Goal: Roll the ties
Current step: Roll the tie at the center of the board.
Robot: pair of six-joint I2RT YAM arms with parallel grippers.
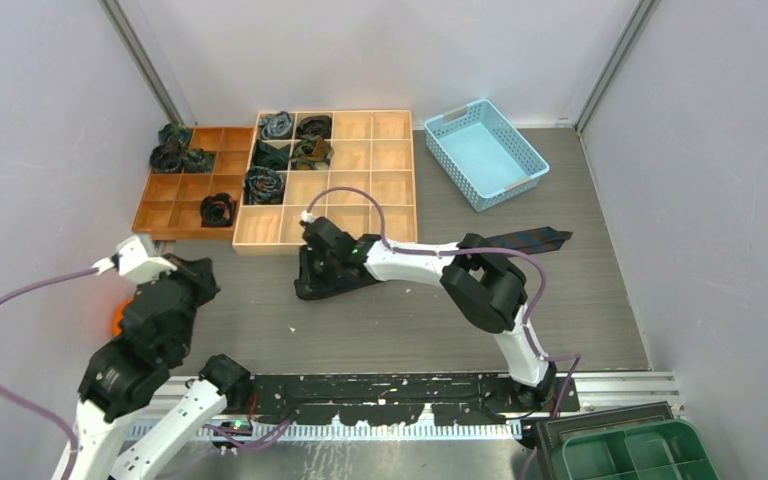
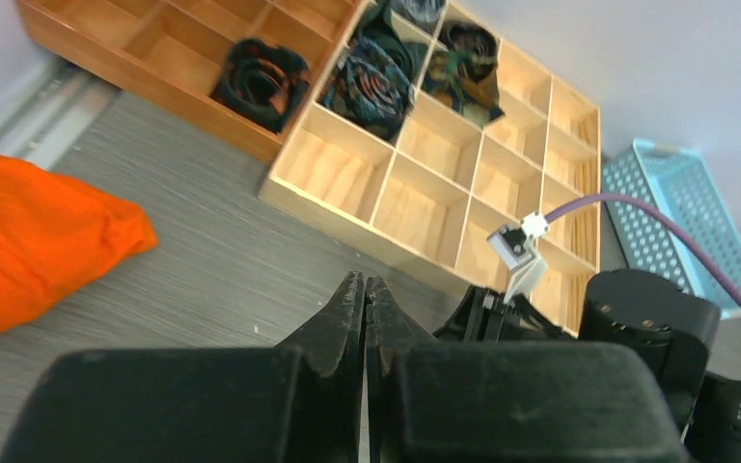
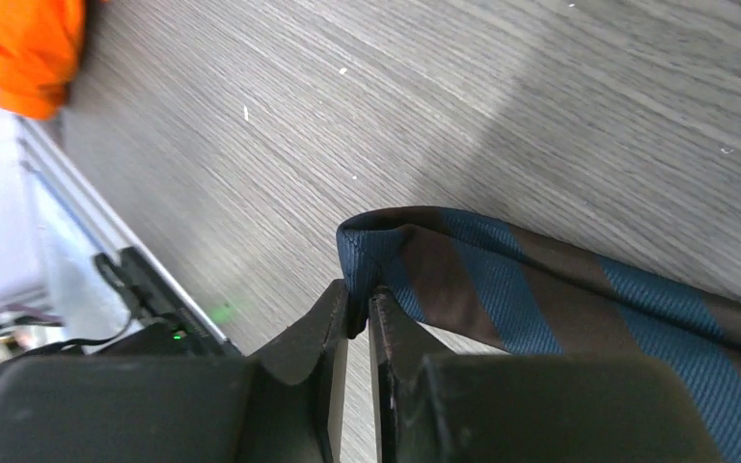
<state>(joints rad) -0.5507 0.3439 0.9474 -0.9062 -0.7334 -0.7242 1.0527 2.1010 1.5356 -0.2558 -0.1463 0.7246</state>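
Right end effector (image 3: 359, 307) is pinched shut on the folded end of a navy-and-brown striped tie (image 3: 560, 309), which lies flat on the table (image 3: 444, 96) and trails off to the right. Left end effector (image 2: 365, 294) is closed on nothing and hangs near the wooden tray (image 2: 425, 183). The roll likely needs a tight fold and even turns along the strip; no brand or writing is readable.

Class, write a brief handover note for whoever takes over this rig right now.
Left gripper: shut, empty.
Right gripper: shut on the folded end of the navy-and-brown striped fabric tie, which lies flat and unrolled.
Done: rolled dark ties sit in the pale wooden grid tray and the darker wooden tray.
Left: roll the striped tie.
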